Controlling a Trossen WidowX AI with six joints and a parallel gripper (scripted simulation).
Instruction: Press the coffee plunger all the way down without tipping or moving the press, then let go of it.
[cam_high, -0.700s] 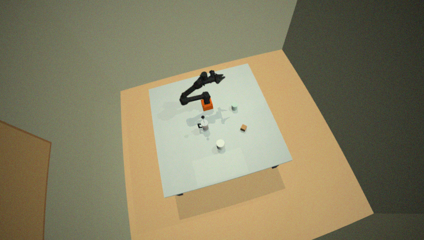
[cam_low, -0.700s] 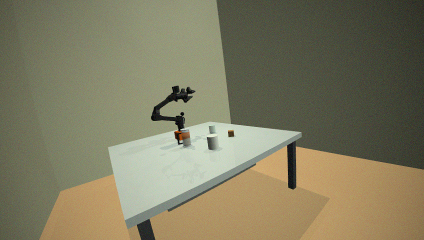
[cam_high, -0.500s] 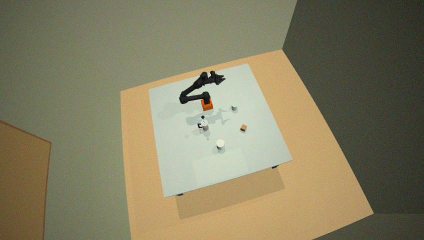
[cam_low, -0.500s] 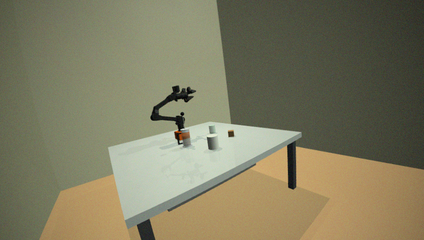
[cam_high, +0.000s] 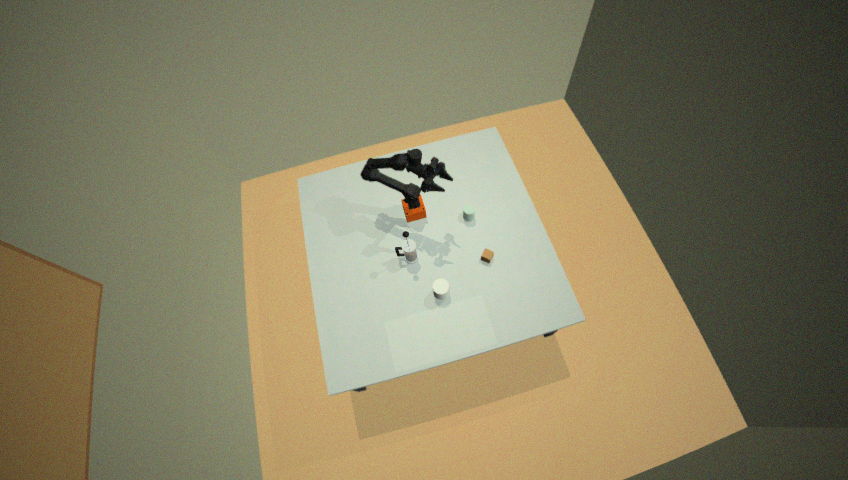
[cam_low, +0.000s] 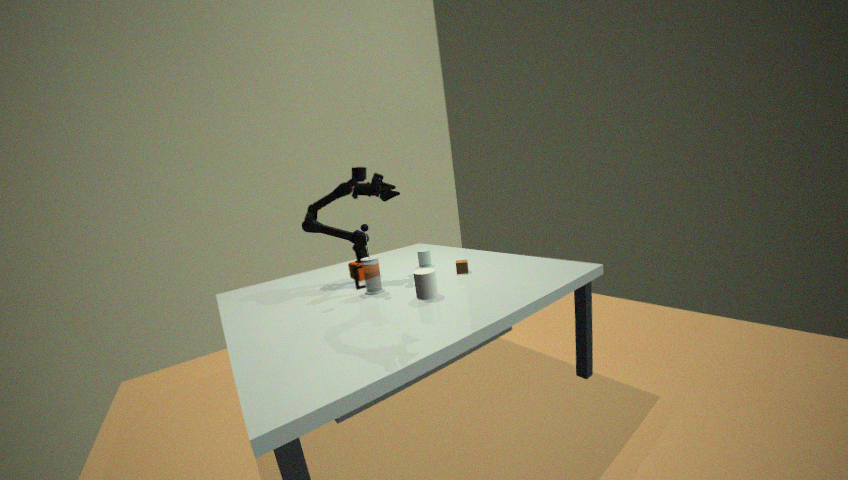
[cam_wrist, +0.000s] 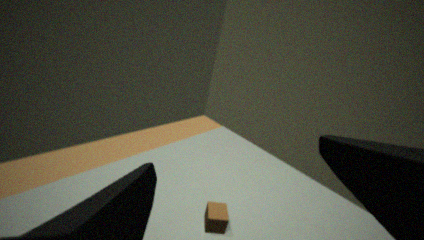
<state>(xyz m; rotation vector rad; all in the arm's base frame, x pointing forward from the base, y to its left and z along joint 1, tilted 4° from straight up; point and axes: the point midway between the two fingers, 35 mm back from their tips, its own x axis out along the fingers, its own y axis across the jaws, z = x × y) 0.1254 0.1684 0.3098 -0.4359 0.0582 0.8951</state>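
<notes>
1. The gripper (cam_low: 389, 192) was high above the table (cam_low: 333, 356), near the arm's orange base (cam_high: 414, 210). Its jaws stood wide apart and held nothing between them.

2. The coffee press (cam_low: 371, 275) stood upright on the table, just in front of the base. Its plunger knob (cam_low: 364, 227) was up on a thin rod, so I judged that the plunger was not yet pressed down.

3. In the wrist view, the two fingers framed only a small brown cube (cam_wrist: 216, 217) and the far edge of the table. The press did not appear there, so the gripper pointed away from it.

4. In the top view, the press (cam_high: 410, 253) lay on the near side of the base, while the gripper (cam_high: 439, 179) reached to the far side. The knob was therefore below and behind the jaws.

5. The long axis of the plunger was vertical. In my judgement, the arm must turn back over the base, come above the knob and then push straight down, because a slanted push could tip the press.

6. A white cylinder (cam_low: 425, 283) and a pale green cylinder (cam_low: 423, 258) stood well apart from the press.
</notes>
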